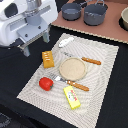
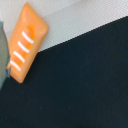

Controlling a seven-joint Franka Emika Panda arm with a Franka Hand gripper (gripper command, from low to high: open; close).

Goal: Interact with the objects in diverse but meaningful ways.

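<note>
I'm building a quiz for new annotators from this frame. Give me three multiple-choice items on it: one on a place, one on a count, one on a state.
1. What lies beside the red tomato toward the exterior view's right?
A. the yellow packet
B. a grey pot
C. the white fish

2. How many grey pots stand on the tan board?
A. one
B. two
C. four

3. What state is the gripper in?
A. shut on the bread loaf
B. shut on a fork
C. open, holding nothing

Answers:
1. A: the packet lies on the placemat just right of and below the tomato.
2. B: two pots stand side by side.
3. C: its fingers are apart above the mat's edge, and the loaf lies free on the mat.
</note>
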